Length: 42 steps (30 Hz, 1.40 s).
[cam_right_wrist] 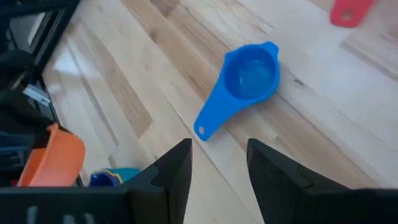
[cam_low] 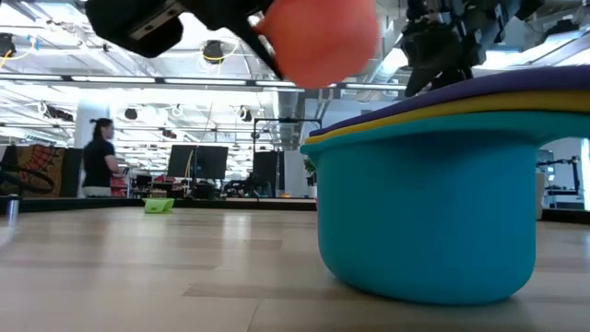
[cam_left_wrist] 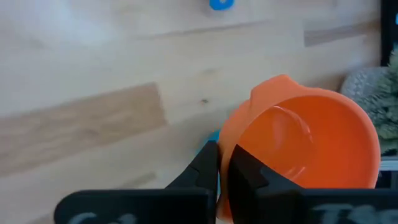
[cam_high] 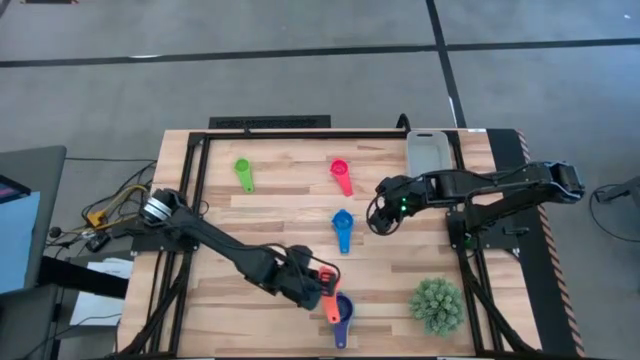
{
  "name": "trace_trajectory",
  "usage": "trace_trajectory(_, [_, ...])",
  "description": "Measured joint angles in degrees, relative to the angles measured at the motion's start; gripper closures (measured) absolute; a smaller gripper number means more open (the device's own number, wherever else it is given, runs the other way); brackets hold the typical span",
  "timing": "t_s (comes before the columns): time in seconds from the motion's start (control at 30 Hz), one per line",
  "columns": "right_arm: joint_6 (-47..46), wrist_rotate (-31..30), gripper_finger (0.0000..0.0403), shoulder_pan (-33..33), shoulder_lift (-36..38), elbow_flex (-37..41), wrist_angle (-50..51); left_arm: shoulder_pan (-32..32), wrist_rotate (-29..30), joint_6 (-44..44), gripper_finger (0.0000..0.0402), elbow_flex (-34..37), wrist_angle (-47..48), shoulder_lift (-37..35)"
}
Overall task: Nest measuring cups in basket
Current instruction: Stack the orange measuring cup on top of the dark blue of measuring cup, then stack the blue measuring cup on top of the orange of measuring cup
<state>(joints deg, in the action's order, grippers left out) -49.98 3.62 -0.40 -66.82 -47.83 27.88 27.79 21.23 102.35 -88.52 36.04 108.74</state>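
My left gripper (cam_high: 318, 290) is shut on an orange measuring cup (cam_left_wrist: 305, 143) near the table's front edge, just above a nested stack (cam_high: 343, 320) of light blue, yellow and navy cups (cam_low: 433, 212). My right gripper (cam_right_wrist: 219, 149) hangs open right of centre, above and to the right of a blue cup (cam_right_wrist: 249, 74) lying on the wood. A pink-red cup (cam_high: 341, 175) and a green cup (cam_high: 244, 173) lie farther back. The pale grey basket (cam_high: 430, 152) stands at the far right. My left gripper pinches the orange cup between its two fingers at the side of the bowl nearest the wrist (cam_left_wrist: 227, 158); the fingers hide the exact part. The bowl sticks out beyond the fingertips with its open side toward the wrist camera. The cup (cam_low: 323, 37) is lifted clear, above the stack.
A spiky green plant (cam_high: 437, 305) sits at the near right corner. A black frame (cam_high: 200, 150) runs along the table's left and far sides. Bare wood lies between the green cup and the stack. A person (cam_low: 99, 157) stands far off in the room behind.
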Motion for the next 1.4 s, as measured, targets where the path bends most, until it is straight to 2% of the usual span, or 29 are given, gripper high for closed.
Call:
trace_trajectory(0.27, [2.67,-0.36,0.0216,-0.24,3.70,0.00,0.62,3.00,-1.98,1.07,0.0401,-9.84,0.58,9.53])
trace_trajectory(0.4, [2.53,-0.50,0.0216,-0.39,4.94,0.00,1.42,3.23,-2.70,1.38,0.0401,-12.11,1.02,12.32])
trace_trajectory(0.63, [2.02,-0.52,0.0220,0.88,5.86,-0.07,2.25,2.92,-2.35,-0.97,0.0397,-12.09,2.26,12.95])
trace_trajectory(1.0, [1.84,-0.59,0.0211,1.59,5.81,0.00,2.57,2.15,-3.05,-3.10,0.0338,-12.10,0.87,14.30])
trace_trajectory(1.07, [1.90,-0.59,0.0211,1.49,5.81,0.00,2.58,1.83,-4.59,-4.37,0.0332,-12.10,0.39,14.30])
trace_trajectory(1.2, [2.54,-0.61,0.0213,1.44,5.81,0.00,2.60,1.06,-7.64,-6.65,0.0326,-12.10,1.09,14.23])
trace_trajectory(1.4, [3.59,-0.61,0.0208,1.44,5.79,0.00,2.74,-0.85,-7.48,-9.65,0.0325,-12.09,4.53,11.51])
